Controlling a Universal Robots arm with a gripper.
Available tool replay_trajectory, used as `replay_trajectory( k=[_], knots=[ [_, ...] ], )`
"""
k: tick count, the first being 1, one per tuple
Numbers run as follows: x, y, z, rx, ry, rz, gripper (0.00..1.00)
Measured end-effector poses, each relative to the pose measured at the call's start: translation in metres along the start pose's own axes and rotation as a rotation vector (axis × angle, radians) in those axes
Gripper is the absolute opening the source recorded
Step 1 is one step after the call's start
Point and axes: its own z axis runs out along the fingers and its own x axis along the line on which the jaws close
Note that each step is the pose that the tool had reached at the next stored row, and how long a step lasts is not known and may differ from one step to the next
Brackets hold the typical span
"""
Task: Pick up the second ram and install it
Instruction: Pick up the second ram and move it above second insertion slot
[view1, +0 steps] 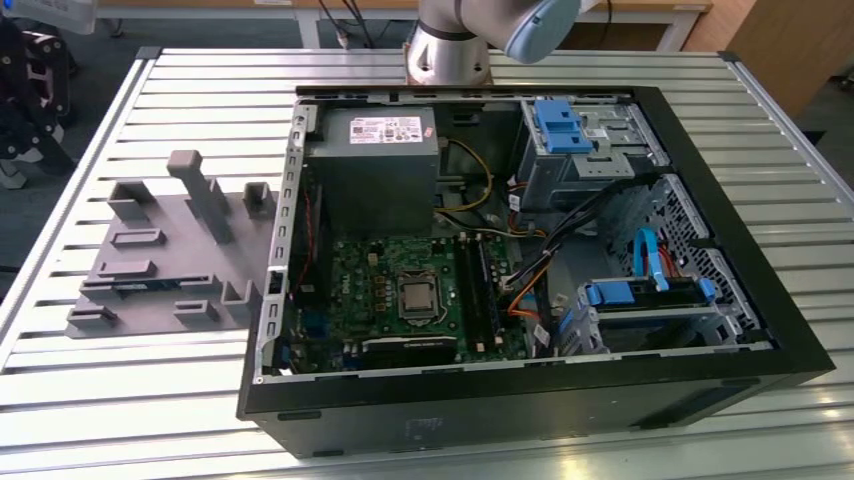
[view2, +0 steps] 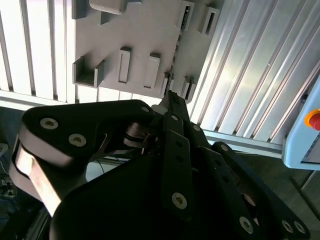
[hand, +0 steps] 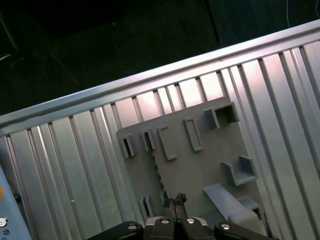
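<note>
The second ram (hand: 157, 172) stands on its edge in the grey tray (hand: 200, 175), a thin dotted line running between two end holders. The second wrist view shows the same ram (view2: 175, 55) on that tray (view2: 140, 30). In the exterior view it is a dark strip (view1: 134, 286) on the tray (view1: 160, 300), at the exterior view's left of the open computer case. My gripper (hand: 174, 199) hangs well above the tray, over one end of the stick. Its black fingers (view2: 169, 96) are shut, with nothing between them.
The open case (view1: 534, 400) holds the green motherboard (view1: 387, 290), with dark memory slots (view1: 477, 290) beside the processor. It also holds a power supply (view1: 380, 160), blue drive bays and loose cables. Everything rests on a ribbed metal table (view1: 134, 400). The arm's base (view1: 447, 50) stands behind the case.
</note>
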Motion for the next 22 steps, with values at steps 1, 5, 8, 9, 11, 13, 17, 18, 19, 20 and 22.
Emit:
replay_trajectory(
  k=[1,5,8,9,11,13,17,18,19,20,22],
  knots=[
    [0.0,0.0,0.0004,0.0,0.0002,-0.013,0.11],
    [0.0,0.0,0.0026,-0.0004,0.0014,-0.086,0.11],
    [0.0001,0.0005,0.0047,0.0002,0.0016,-0.114,0.11],
    [0.0003,0.0009,0.0058,0.0007,0.0016,-0.115,0.11],
    [0.0005,0.0014,0.0083,0.0013,0.0014,-0.116,0.11],
    [0.0005,0.0013,0.0098,0.0012,0.0018,-0.132,0.11],
    [0.0006,0.0014,0.0125,0.0016,0.0026,-0.192,0.11],
    [0.0006,0.0015,0.0134,0.0019,0.0025,-0.195,0.11],
    [0.0006,0.0016,0.0142,0.0021,0.0027,-0.195,0.11],
    [0.0007,0.0017,0.0151,0.0025,0.0028,-0.196,0.11],
    [0.0007,0.0018,0.0171,0.0032,0.0028,-0.197,0.11]
  ],
)
